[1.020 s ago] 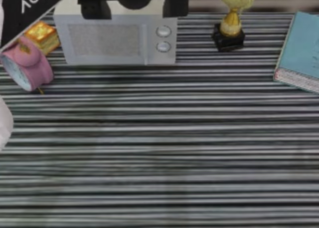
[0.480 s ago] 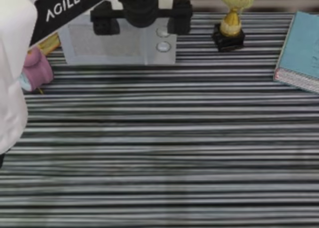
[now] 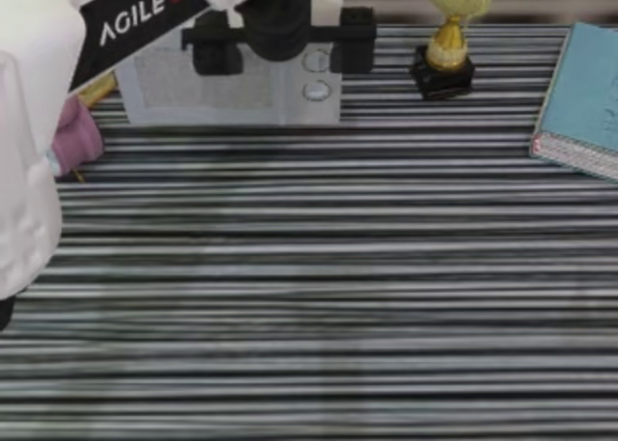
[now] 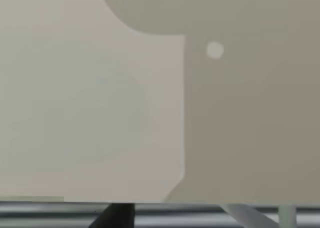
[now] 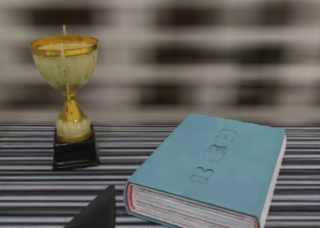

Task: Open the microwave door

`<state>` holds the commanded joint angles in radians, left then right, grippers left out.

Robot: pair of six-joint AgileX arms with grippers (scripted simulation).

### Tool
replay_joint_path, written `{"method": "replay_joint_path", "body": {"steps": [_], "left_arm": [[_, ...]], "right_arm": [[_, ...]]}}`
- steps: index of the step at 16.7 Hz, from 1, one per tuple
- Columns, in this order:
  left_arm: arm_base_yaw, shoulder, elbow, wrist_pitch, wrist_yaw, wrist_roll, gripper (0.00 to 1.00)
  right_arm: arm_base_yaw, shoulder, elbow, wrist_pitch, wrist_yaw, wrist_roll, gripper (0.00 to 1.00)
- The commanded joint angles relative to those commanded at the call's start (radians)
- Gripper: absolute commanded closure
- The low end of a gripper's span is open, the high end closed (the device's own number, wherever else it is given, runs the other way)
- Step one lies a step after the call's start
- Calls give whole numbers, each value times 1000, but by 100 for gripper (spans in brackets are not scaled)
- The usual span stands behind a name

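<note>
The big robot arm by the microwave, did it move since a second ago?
Yes. The left arm swung in over the table's left side, and its left gripper came forward from the top of the microwave to hang over the microwave door. The door looks shut. The trophy and book stayed put.

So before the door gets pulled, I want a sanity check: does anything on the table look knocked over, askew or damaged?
Nothing stands out. The microwave sits square with its door shut, the trophy stands upright, and the book lies flat.
</note>
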<state>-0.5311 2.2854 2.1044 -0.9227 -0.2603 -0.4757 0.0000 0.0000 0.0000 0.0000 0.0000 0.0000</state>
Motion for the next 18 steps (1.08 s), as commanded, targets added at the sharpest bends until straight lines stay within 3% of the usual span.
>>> {"method": "replay_joint_path", "body": {"steps": [9, 17, 18], "left_arm": [[0, 0, 0, 0, 0, 0, 98], [0, 0, 0, 0, 0, 0, 100], [-32, 1, -29, 2, 23, -9, 100]], "right_arm": [[0, 0, 0, 0, 0, 0, 0], [0, 0, 0, 0, 0, 0, 0], [0, 0, 0, 0, 0, 0, 0]]}}
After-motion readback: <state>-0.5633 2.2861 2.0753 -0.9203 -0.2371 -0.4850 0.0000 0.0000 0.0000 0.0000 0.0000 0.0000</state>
